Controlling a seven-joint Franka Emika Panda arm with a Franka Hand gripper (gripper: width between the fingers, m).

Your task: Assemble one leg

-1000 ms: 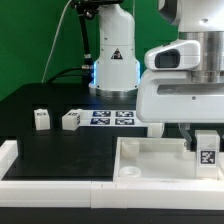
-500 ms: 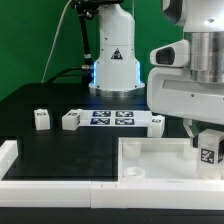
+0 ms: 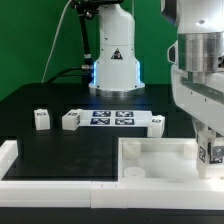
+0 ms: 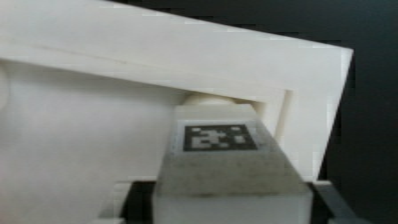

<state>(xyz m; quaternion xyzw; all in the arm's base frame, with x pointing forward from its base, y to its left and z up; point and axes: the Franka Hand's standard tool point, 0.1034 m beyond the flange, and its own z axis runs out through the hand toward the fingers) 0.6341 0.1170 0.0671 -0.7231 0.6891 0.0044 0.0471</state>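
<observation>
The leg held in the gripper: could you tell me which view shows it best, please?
The wrist view: the held leg fills the frame, tag sharp, at the tray-shaped part's corner. The exterior view shows it small at the edge, partly cut off under the gripper.

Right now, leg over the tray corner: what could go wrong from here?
1. The leg hangs in the gripper right at the tray corner; if it is off-line, it could catch on the raised rim instead of seating.
2. The exterior view shows little of the contact point, so a tilt may go unseen.
</observation>
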